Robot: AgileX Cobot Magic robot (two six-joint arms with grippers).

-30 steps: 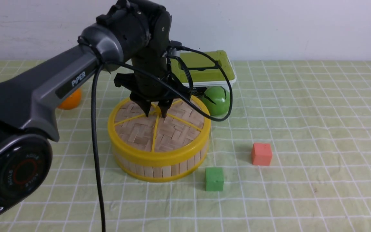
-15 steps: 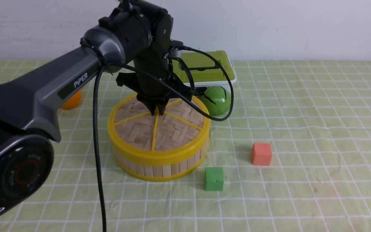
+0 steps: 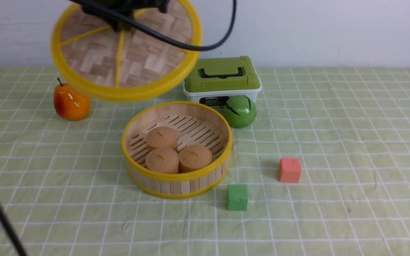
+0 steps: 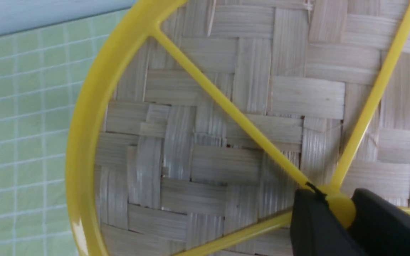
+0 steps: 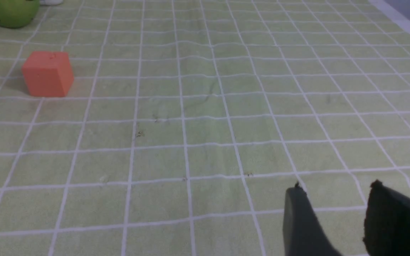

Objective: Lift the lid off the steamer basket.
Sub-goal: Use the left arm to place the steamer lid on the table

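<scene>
Lid (image 3: 144,60) raised clear and tilted, at 11 o'clock of the steamer basket (image 3: 176,179), which stands open on the cloth (image 3: 333,124) with three round cakes (image 3: 176,156) inside, left gripper (image 4: 336,212) jaws clamped on its centre; right gripper (image 5: 336,188) jaws parted, holding nothing

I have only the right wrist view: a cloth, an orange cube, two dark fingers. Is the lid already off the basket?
Observer: Yes. In the front view the lid hangs tilted in the air, apart from the basket.
Operator: Which gripper holds it?
Observer: The left gripper. Its wrist view shows it shut on the lid's centre, where the yellow spokes meet.
Operator: Is something inside the basket?
Observer: Three round tan cakes lie on its slatted floor.
</scene>
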